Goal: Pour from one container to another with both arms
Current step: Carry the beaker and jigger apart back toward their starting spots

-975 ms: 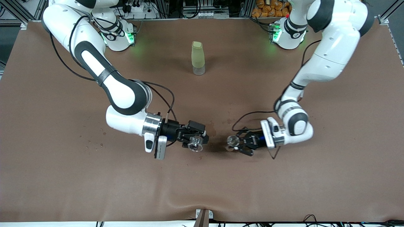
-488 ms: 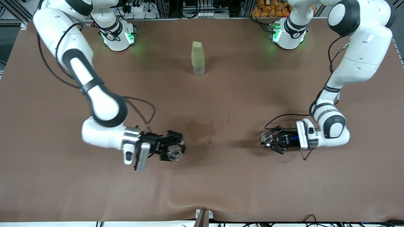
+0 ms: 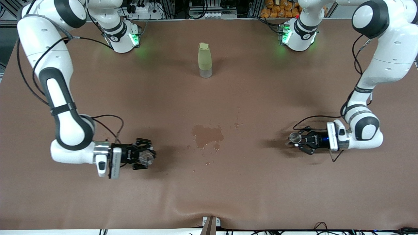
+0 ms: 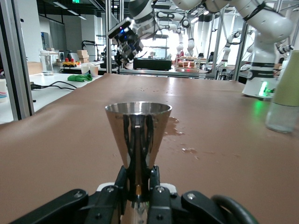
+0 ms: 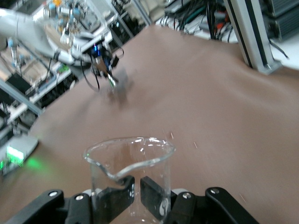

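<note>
The clear glass measuring cup [image 3: 145,157] is tilted in my right gripper [image 3: 147,157], low over the brown cloth toward the right arm's end. In the right wrist view the cup [image 5: 128,170] leans with its spout rim up and my right gripper [image 5: 135,184] shut on it. The shiny steel jigger [image 3: 294,137] is in my left gripper [image 3: 296,139], low over the cloth toward the left arm's end. The left wrist view has the jigger [image 4: 138,135] upright, with my left gripper [image 4: 138,176] shut on its narrow waist.
A wet patch [image 3: 207,134] with small splashes darkens the cloth midway between the two grippers. The tall pale-green bottle [image 3: 204,60] stands farther from the front camera, near the arm bases, also showing at the edge as the bottle [image 4: 284,98].
Both arms have swung apart from the middle, the right one with the cup toward its end, the left one with the jigger toward its end. The wet patch now lies uncovered.
</note>
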{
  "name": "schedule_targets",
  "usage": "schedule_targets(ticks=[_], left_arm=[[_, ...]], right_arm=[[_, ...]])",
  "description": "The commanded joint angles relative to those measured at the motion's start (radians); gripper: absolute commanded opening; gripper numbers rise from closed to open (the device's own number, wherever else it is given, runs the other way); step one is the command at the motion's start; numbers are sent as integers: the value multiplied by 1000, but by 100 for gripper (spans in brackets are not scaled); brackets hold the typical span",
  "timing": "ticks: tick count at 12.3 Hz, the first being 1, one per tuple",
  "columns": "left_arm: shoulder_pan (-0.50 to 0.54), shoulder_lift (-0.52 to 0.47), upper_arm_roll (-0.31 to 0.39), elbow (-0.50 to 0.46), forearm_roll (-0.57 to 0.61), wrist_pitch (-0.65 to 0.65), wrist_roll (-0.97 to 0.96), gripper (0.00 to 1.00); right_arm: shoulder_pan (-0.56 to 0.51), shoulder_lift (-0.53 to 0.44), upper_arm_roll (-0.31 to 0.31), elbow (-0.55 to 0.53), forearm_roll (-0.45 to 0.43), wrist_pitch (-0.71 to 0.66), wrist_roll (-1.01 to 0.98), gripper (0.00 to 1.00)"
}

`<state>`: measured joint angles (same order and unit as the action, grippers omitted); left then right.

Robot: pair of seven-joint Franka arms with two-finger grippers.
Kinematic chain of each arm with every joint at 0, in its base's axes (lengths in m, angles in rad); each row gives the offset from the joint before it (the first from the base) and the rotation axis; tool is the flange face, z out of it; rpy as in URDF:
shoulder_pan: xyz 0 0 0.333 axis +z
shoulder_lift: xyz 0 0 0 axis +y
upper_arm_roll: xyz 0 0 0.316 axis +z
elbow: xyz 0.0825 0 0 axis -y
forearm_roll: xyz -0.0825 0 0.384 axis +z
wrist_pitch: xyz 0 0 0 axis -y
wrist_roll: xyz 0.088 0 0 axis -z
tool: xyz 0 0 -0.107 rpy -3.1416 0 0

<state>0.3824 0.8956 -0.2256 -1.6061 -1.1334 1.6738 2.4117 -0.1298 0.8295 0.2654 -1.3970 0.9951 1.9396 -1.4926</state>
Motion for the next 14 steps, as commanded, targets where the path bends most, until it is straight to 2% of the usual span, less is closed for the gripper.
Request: schedule_targets(ticks=[1, 3, 8, 10, 14], left_arm=[[73, 25, -5, -5, 46, -71, -11, 0], [125, 35, -5, -3, 85, -94, -10, 0], [223, 84, -5, 0, 155, -189, 3, 0], [245, 98, -5, 3, 171, -197, 7, 0], [247, 112, 3, 23, 191, -195, 24, 0]], right_arm=[[-74, -15, -23, -19, -85, -105, -115, 0], [-141, -6, -23, -11, -143, -177, -188, 0], [-254, 0, -23, -8, -285, -220, -299, 0], [-306, 26, -25, -11, -314, -222, -415, 0], [-363, 88, -25, -10, -314, -217, -578, 0]])
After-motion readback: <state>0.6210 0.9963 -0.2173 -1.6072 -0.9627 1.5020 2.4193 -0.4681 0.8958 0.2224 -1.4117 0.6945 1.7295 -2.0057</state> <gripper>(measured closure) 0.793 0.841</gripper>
